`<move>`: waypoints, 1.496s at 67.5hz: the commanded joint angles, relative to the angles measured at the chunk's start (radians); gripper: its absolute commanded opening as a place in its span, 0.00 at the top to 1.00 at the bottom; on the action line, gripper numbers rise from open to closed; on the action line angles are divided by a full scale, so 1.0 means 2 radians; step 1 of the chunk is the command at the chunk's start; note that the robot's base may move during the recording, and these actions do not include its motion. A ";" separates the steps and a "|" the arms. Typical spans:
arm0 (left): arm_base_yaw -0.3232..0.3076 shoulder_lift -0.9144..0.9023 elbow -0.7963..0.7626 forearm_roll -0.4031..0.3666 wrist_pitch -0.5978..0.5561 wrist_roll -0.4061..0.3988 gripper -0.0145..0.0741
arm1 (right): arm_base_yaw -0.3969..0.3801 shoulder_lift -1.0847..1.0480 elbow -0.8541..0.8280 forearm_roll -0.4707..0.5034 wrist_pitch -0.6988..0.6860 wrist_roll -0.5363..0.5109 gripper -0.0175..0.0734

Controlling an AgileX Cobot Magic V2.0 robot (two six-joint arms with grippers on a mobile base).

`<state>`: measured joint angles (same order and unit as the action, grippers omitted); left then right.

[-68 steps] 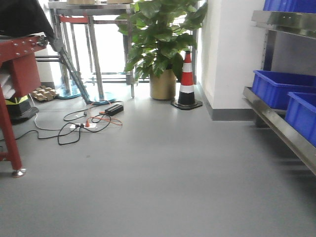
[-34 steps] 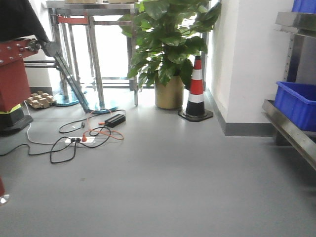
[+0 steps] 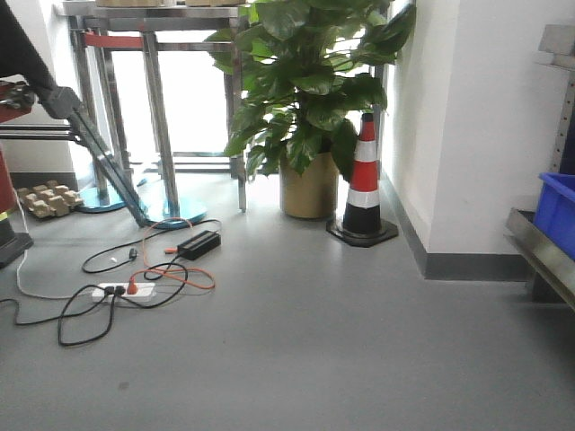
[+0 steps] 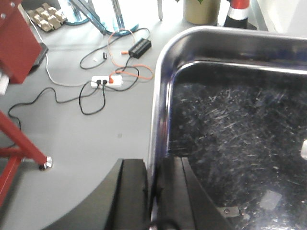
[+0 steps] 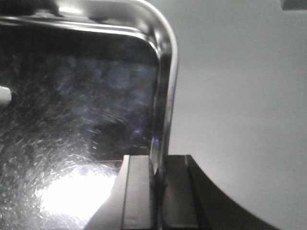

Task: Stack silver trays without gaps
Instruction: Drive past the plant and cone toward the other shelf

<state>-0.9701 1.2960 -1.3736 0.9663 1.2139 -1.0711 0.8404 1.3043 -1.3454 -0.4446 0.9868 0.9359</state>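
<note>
A silver tray (image 4: 230,120) fills the right of the left wrist view, held above the grey floor. My left gripper (image 4: 154,191) is shut on its left rim, one finger outside, one inside. The same silver tray (image 5: 76,96) shows in the right wrist view. My right gripper (image 5: 158,191) is shut on its right rim. Its scratched bottom is bare apart from a small pale thing (image 4: 304,149) at the frame edge. No tray or gripper shows in the front view. No other tray is in view.
On the floor ahead lie a power strip (image 3: 121,290) with black and orange cables (image 3: 85,323). A potted plant (image 3: 310,108), a traffic cone (image 3: 363,184), a steel-legged table (image 3: 153,108), a blue bin (image 3: 559,211) on a steel shelf (image 3: 539,256), and a red frame (image 4: 19,48) stand around.
The front view has moved closer: the plant and cone shifted, the blue bins slid almost out at the right, the red frame left the view.
</note>
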 commanded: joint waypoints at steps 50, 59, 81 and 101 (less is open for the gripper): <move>-0.003 0.000 -0.002 0.005 -0.044 -0.003 0.84 | 0.006 -0.005 -0.004 0.007 -0.164 -0.006 0.83; -0.003 0.000 -0.002 0.005 -0.044 -0.003 0.84 | 0.006 -0.005 -0.004 0.007 -0.169 -0.006 0.83; -0.003 0.000 -0.002 0.005 -0.044 -0.003 0.84 | 0.006 -0.005 -0.004 0.007 -0.170 -0.006 0.83; -0.003 0.000 -0.002 0.005 -0.044 -0.003 0.84 | 0.006 -0.005 -0.004 0.007 -0.171 -0.006 0.83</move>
<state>-0.9601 1.2858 -1.3736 1.0007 1.2587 -1.0732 0.8328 1.3043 -1.3423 -0.4708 0.8312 0.9339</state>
